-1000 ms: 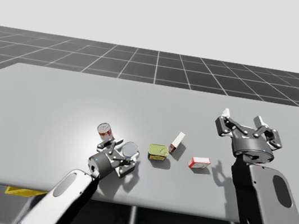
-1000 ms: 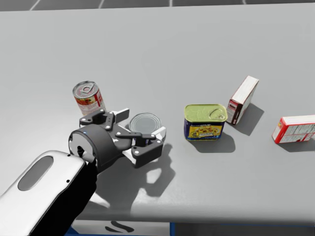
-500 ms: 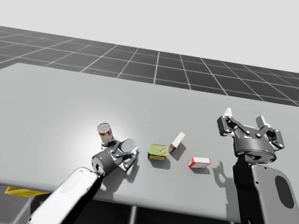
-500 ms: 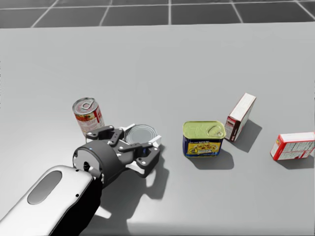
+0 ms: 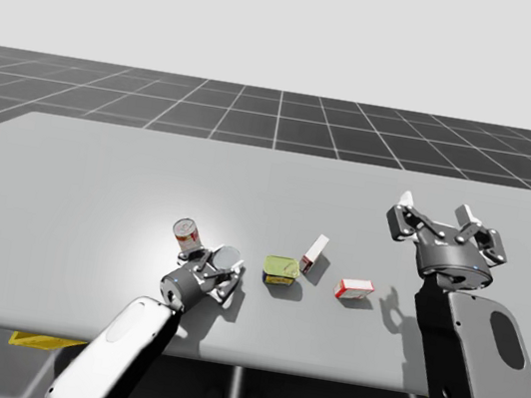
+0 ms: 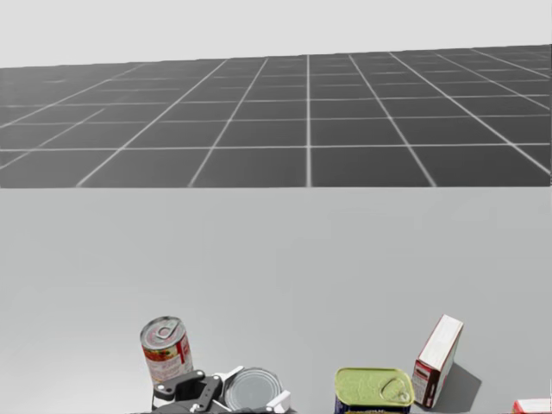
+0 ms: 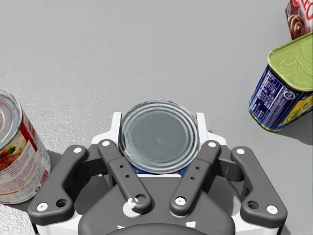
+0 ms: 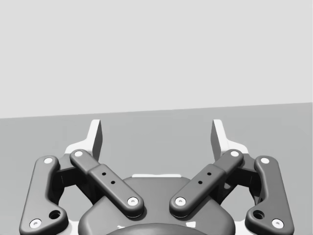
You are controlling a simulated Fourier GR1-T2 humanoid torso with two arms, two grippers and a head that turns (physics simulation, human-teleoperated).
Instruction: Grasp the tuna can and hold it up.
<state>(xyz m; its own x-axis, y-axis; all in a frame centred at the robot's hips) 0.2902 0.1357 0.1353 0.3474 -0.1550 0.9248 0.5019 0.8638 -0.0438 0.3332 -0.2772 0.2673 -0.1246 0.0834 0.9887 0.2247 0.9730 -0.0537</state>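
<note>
The tuna can (image 7: 159,136), flat with a silver lid and a blue side, sits between the white fingers (image 7: 116,125) of my left gripper (image 7: 159,123), which touch it from both sides. In the high view the tuna can (image 5: 227,254) and my left gripper (image 5: 223,264) are low over the grey table (image 5: 96,182), left of the middle. The head view has the tuna can (image 6: 252,388) at its lower edge. My right gripper (image 5: 432,210) hangs open above the table's right side, with nothing between its fingers (image 8: 96,136).
A red-labelled tall can (image 5: 185,235) stands close beside my left gripper. Right of it are a green-lidded blue tin (image 5: 280,270), an upright white and red box (image 5: 314,253) and a flat red and white box (image 5: 354,290). The table's far half is bare.
My head has turned upward, so the objects now lie at the head view's lower edge. My left gripper's fingers have drawn in onto the tuna can. My right arm has hardly moved.
</note>
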